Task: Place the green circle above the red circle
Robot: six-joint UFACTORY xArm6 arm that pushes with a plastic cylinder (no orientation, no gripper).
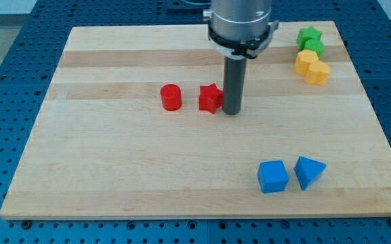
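The red circle (pixel 171 97) stands left of the board's middle. The green circle (pixel 314 47) sits at the view's top right, just below a green star (pixel 309 34) and touching it. My tip (pixel 232 112) is on the board right beside a red star (pixel 210 99), on that star's right, about touching it. The tip is far to the left of and below the green circle, and to the right of the red circle.
Two yellow blocks (pixel 306 62) (pixel 318 72) sit just below the green circle. A blue cube (pixel 273 176) and a blue triangle (pixel 309 171) lie at the view's bottom right. The wooden board (pixel 114 169) lies on a blue perforated table.
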